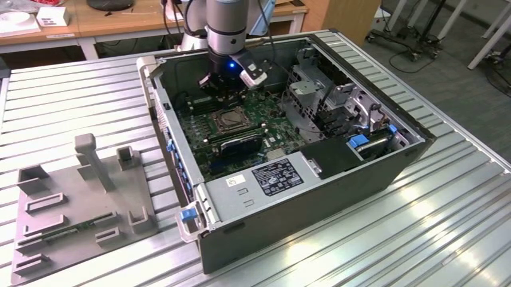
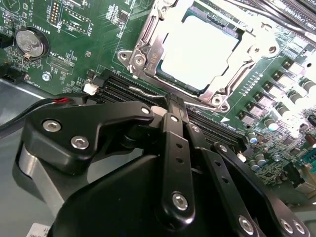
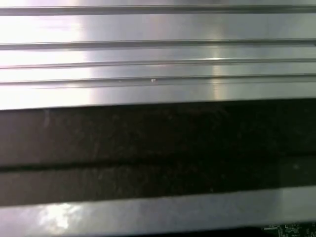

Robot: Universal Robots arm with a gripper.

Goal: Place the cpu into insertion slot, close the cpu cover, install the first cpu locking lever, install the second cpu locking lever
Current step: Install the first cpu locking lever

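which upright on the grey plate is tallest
The slim post at the far side of the plate; the stubby block on the exterior view's right of it stands far lower.

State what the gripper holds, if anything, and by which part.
Cannot be told: the gripper is shut, but whether its tip holds anything does not show. The cpu lies in the insertion slot, not held.

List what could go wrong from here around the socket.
The gripper hangs near the memory slots beside the cpu cover; a low sweep might scrape them. Uneven pressure on that cover, which frames the cpu, could shift the chip.
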